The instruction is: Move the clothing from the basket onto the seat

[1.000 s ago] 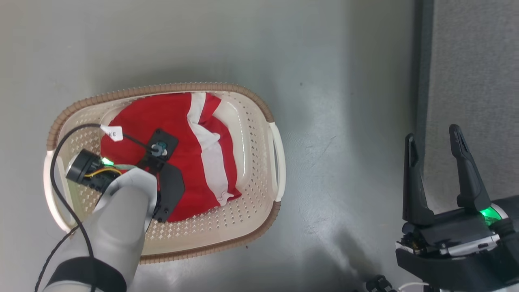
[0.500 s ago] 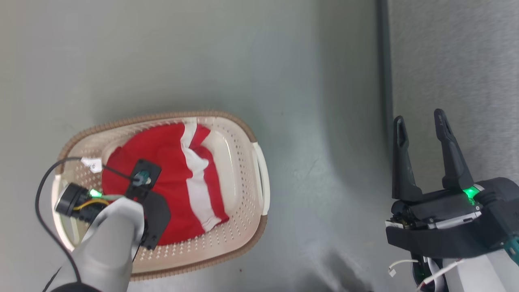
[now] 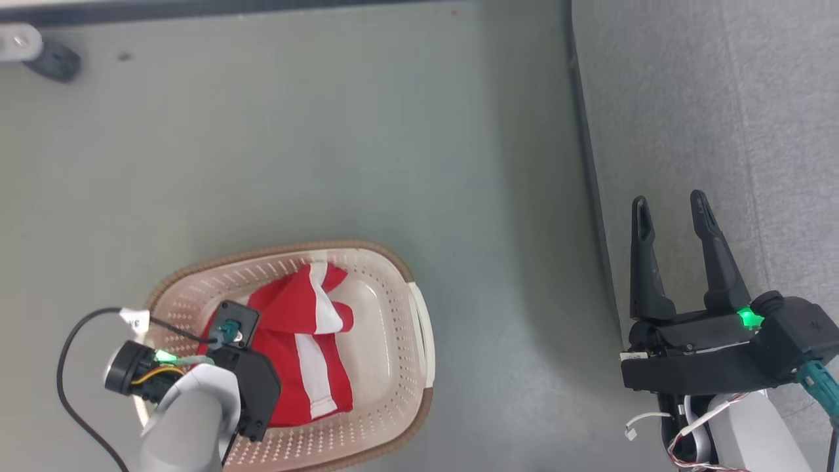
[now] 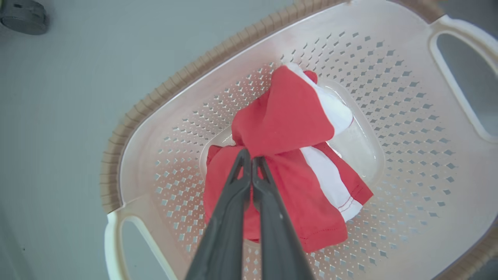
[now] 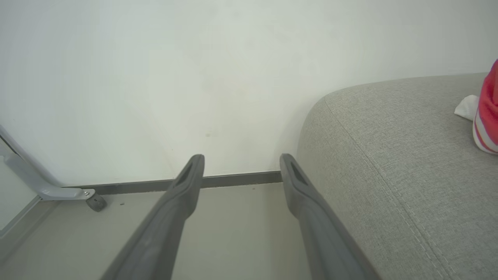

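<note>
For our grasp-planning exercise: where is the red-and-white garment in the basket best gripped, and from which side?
The raised red fold in the middle of the clothing, from above, down into the basket: its walls block the sides, and that fold stands proud. The left gripper is shut there.

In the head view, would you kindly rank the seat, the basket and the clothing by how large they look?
Largest: the seat, even cropped by the frame.
Then the basket.
Smallest: the clothing, lying inside the basket.
</note>
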Available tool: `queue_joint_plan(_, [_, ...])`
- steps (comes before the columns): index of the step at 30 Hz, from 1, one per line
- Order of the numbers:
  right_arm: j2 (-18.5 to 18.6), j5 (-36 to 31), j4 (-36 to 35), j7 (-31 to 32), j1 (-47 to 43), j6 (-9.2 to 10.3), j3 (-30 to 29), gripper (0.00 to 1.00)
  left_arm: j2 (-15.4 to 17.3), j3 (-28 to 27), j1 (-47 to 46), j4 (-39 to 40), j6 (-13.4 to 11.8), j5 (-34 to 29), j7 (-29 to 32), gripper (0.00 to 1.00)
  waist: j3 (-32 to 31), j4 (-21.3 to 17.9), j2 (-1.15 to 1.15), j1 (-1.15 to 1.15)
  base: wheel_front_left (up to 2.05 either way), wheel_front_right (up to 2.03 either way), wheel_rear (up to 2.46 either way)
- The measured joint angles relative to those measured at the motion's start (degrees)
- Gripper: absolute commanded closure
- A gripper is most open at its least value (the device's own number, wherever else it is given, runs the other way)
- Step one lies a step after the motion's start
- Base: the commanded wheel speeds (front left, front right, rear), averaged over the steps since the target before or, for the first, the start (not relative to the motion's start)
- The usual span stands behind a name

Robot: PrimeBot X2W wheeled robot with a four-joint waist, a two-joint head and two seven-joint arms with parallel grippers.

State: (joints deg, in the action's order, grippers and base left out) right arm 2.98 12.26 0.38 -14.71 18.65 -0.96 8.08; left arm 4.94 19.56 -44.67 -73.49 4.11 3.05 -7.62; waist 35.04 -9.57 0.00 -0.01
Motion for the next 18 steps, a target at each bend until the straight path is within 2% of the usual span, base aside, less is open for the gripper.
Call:
queue_joint_plan(8, [0.0, 1.7, 3.4, 0.0, 0.3, 0.0, -0.3, 0.0, -0.7, 0.4, 2.3, 1.1, 1.0, 0.1, -5.0, 1.0, -5.9, 1.4, 0.0, 0.0, 0.0, 0.0, 0.0])
queue_joint_plan(18, [0.0, 1.9, 7.2, 0.0, -1.9, -0.64, -1.2, 0.0, -0.8, 1.6, 7.5, 5.3, 1.5, 0.2, -6.7, 1.0, -14.4, 3.6, 0.0, 0.0, 0.0, 0.0, 0.0])
